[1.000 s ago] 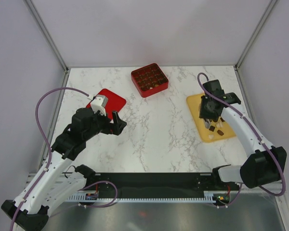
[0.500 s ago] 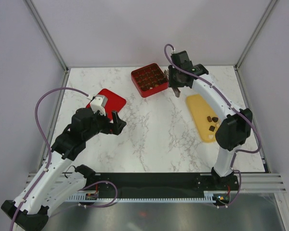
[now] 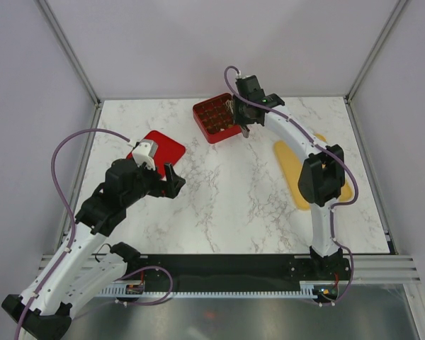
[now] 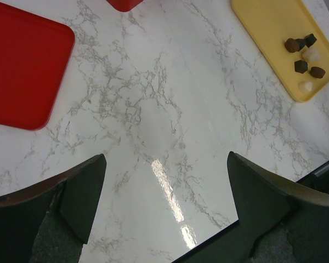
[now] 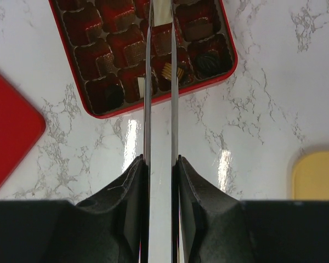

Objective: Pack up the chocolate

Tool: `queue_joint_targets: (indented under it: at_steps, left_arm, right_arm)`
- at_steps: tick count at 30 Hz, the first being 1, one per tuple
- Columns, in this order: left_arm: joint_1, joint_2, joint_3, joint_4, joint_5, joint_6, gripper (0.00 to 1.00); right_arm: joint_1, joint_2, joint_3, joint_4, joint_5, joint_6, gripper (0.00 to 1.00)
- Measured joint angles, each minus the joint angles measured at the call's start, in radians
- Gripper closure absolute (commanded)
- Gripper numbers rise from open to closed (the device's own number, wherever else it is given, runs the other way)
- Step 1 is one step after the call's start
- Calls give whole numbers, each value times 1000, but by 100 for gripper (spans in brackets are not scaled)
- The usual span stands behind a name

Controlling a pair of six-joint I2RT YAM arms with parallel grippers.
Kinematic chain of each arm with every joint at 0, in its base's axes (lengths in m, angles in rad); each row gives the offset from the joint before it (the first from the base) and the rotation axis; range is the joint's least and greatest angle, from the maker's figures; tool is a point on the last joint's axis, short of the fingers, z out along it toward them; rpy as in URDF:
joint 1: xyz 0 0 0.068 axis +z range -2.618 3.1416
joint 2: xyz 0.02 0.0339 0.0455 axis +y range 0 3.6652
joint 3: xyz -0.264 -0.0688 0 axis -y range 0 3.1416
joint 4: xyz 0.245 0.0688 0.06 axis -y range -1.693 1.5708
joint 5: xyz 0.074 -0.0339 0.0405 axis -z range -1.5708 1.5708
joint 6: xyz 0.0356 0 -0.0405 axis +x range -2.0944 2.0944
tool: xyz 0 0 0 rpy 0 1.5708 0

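Observation:
Several chocolate pieces (image 4: pixel 303 55), dark brown and pale, lie on the yellow tray (image 4: pixel 268 33) in the left wrist view. In the top view my right arm hides them. The red gridded box (image 3: pixel 214 117) stands at the back centre, with chocolates (image 5: pixel 208 62) in only a few cells. My right gripper (image 3: pixel 243 122) is at the box's right side. In its wrist view the long thin metal tongs it holds reach over the box. My left gripper (image 3: pixel 173 180) hovers open and empty over the marble; it also shows in its wrist view (image 4: pixel 167 192).
A flat red lid (image 3: pixel 160 149) lies on the table's left, beside my left gripper, and shows in the left wrist view (image 4: pixel 22 71). The yellow tray (image 3: pixel 289 154) lies right of centre, partly under my right arm. Metal posts and white walls frame the table.
My right gripper has left the yellow tray and swung back and left to the red box. The left arm has not moved.

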Motion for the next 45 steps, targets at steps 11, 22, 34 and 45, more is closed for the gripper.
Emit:
queue_joint_targets:
  at_steps: [11, 22, 34, 45]
  left_arm:
    - [0, -1, 0, -1, -3, 0, 0]
    - [0, -2, 0, -3, -4, 0, 0]
    - [0, -2, 0, -3, -4, 0, 0]
    - [0, -8, 0, -4, -4, 0, 0]
  right_arm:
    - [12, 79, 5, 33, 2, -8, 65]
    - [20, 97, 5, 40, 24, -18, 56]
    - [24, 92, 18, 29, 56, -38, 53]
    - [24, -206, -154, -44, 123, -51, 54]
